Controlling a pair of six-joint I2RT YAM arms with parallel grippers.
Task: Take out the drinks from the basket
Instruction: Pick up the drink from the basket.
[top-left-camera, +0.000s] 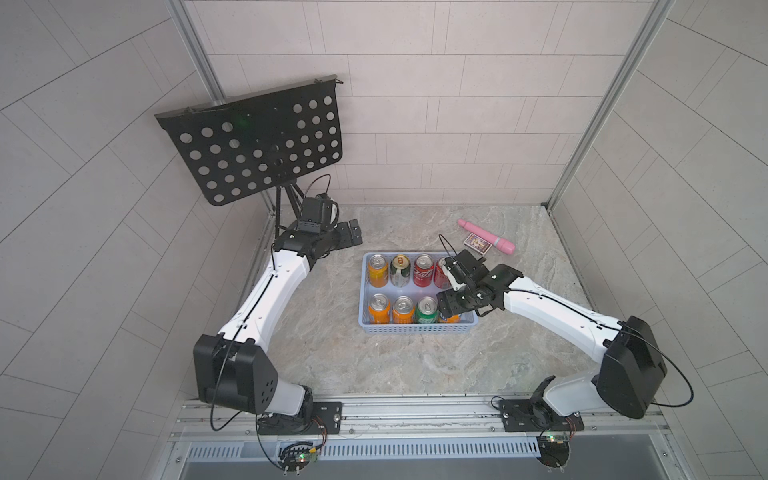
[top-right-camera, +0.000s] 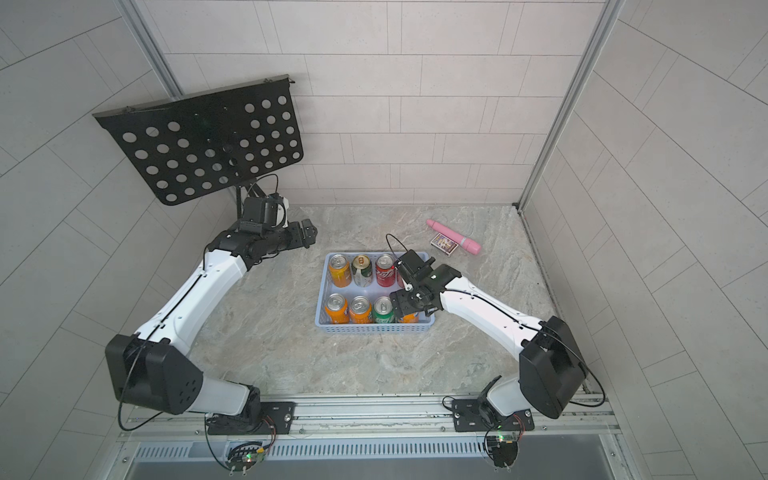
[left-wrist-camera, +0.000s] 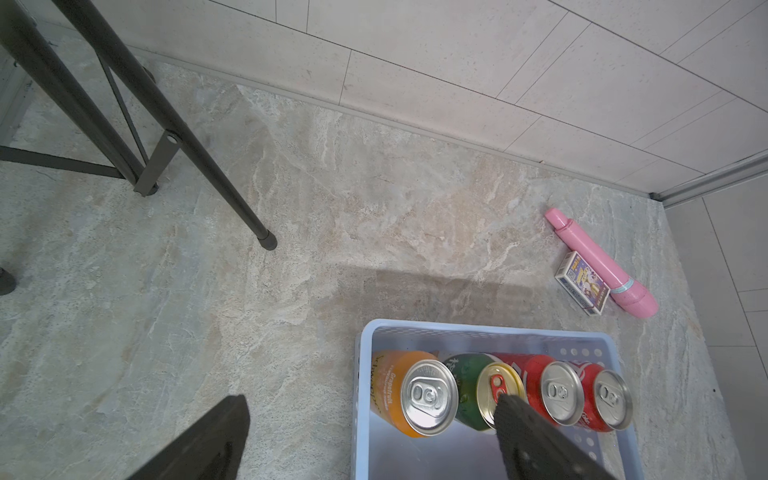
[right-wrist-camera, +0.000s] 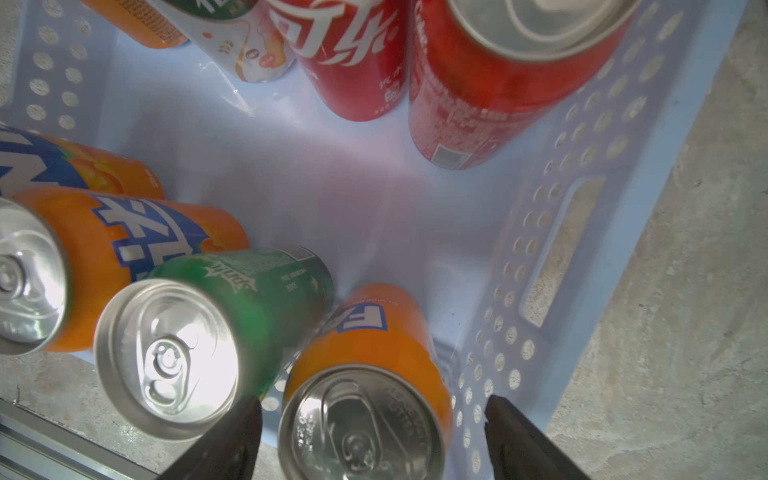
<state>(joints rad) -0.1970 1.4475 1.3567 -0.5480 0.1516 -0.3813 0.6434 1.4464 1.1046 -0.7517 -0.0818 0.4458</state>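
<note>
- By our judgement we are only starting: all eight small metal soda cans (top-left-camera: 379, 309) are standing upright inside the rectangular light blue perforated plastic basket (top-left-camera: 415, 330), in two rows of four. None is sitting out on the grey marbled tabletop (top-left-camera: 374, 365).
- We are hanging our right gripper (right-wrist-camera: 372, 402) over the orange can (right-wrist-camera: 365, 332) in the basket's near right corner. Its fingers are straddling the silver top, spread, with a sliver of gap on each side, so they are pinching nothing.
- We are holding our left gripper (top-left-camera: 351, 233) off beyond the basket's far left corner, its fingers spread wide and empty.
- We are judging the step in hand to be closing on that orange can and lifting it clear. Seven more are left after it: three orange, two red, one green can (top-left-camera: 427, 309) and one dark green-and-white can (top-left-camera: 400, 271).
</note>
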